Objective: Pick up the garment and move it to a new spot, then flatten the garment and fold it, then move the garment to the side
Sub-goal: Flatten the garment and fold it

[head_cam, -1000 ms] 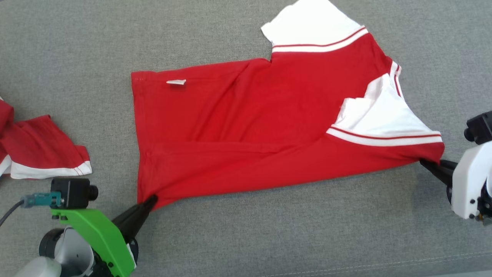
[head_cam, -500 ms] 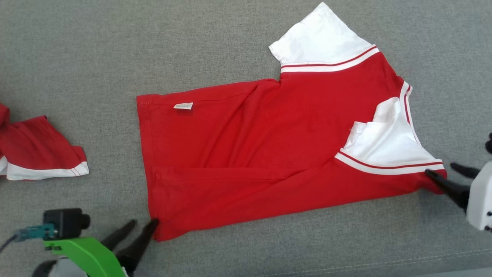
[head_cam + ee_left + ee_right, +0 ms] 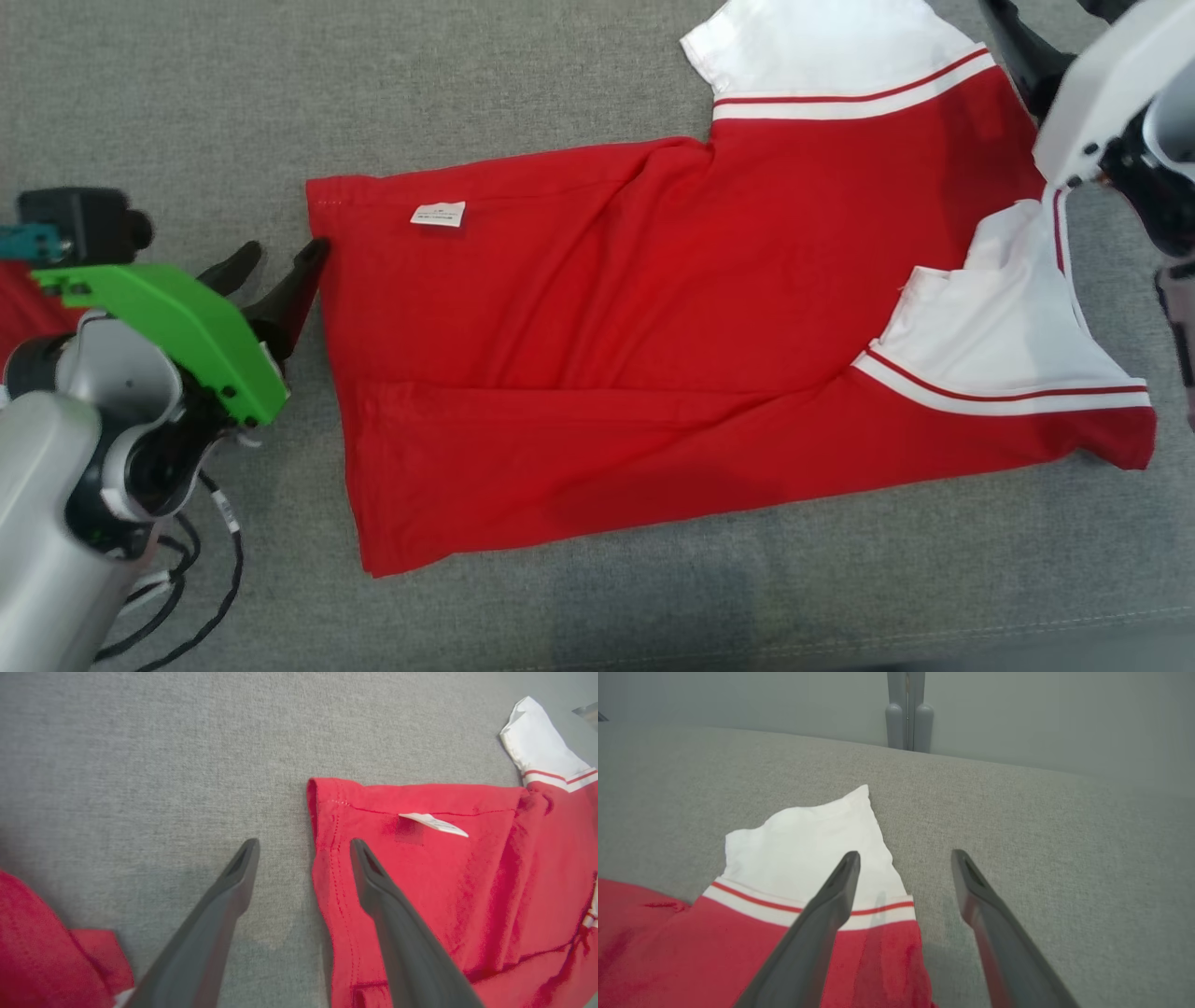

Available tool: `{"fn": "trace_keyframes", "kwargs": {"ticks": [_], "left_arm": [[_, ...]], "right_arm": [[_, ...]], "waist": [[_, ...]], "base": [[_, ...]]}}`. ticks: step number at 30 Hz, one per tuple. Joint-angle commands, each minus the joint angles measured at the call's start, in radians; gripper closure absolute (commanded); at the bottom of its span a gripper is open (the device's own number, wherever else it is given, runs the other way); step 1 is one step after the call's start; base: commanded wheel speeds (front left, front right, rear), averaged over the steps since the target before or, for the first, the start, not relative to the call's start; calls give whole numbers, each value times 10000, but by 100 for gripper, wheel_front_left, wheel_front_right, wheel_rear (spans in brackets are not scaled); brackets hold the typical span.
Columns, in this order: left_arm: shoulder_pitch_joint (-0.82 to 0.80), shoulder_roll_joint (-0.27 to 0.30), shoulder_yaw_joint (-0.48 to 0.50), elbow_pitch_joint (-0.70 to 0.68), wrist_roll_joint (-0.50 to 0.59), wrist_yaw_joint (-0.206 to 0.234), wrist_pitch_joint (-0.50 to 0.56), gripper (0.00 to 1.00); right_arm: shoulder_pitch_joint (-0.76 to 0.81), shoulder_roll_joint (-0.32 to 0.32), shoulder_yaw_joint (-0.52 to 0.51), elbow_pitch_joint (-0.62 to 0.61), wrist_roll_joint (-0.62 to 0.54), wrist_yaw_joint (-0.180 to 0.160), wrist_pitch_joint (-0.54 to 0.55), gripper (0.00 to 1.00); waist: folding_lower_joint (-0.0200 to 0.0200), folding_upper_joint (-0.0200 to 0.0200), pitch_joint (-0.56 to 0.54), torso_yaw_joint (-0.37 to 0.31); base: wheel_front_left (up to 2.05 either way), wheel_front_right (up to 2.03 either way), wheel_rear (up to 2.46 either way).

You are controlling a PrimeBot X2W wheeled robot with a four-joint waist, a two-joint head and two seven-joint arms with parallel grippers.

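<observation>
Where the grey cloth-covered worktop (image 3: 523, 93) runs out at the far left, a second red piece (image 3: 37, 952) with a white edge lies partly behind the left arm, well apart from the shirt. Loose black cables (image 3: 219, 560) hang below that arm. The left claw (image 3: 285, 250) stands wide and holds nothing. In the head view its nearer fingertip sits just beside the shirt's left hem, near the upper corner. In the left wrist view one finger is over bare grey cloth and the other over the stitched hem. Whether that finger touches the cloth cannot be told.

The shirt (image 3: 607, 355) lies spread across the middle of the worktop, hem to the left and shoulders to the right, with soft creases running along its body. A small white label (image 3: 438, 214) shows just inside the hem. One white sleeve (image 3: 822, 47) with red stripes points to the top edge. The other sleeve (image 3: 999, 345) lies folded in over the red body at the right.

At the upper right, the right claw (image 3: 906, 854) is also wide and empty. One finger is over the far sleeve's striped band, the other over bare grey beside it. Behind the worktop a grey wall carries an upright fitting (image 3: 906, 723).
</observation>
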Motion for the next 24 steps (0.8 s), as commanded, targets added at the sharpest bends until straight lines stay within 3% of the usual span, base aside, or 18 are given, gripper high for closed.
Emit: {"fn": "trace_keyframes", "kwargs": {"ticks": [1,4,8,17,18,19,20,24], "left_arm": [[-205,-74,-87,172,198,-80,50,0],[-1154,-835,-561,1290,316,-402,290,0],[-1898,-1531,-1041,2214,508,-933,473,0],[-2525,-1971,-1912,3508,675,-1631,1295,0],[-2539,-1982,-1956,3580,663,-1668,1383,44],[-2554,-1993,-2014,3621,652,-1751,1448,75],[-2545,-2039,-2043,3648,592,-1828,1470,100],[-2616,-2286,-1944,3661,489,-2052,1227,100]], "right_arm": [[-143,48,22,230,-115,-5,-151,0],[-1348,741,109,1957,-721,-3,-1164,0],[-2320,1126,356,3755,-1102,-2,-1803,0],[-3523,1178,1439,5947,-698,1,-1736,0],[-3597,1169,1584,6037,-575,1,-1670,55],[-3674,1169,1730,6091,-437,1,-1598,100],[-3736,1145,1857,6125,-304,0,-1581,100],[-3921,955,2299,6099,245,-3,-1732,100]], "waist": [[-2,0,461,258],[-2,0,694,531],[-2,0,992,958],[-2,0,1015,1372],[-2,0,996,1370],[-2,0,974,1362],[-2,0,949,1346],[-2,0,804,1256]], "base": [[0,0,0],[0,0,0],[0,0,0],[0,0,0],[0,0,0],[0,0,0],[0,0,0],[0,0,0]]}}
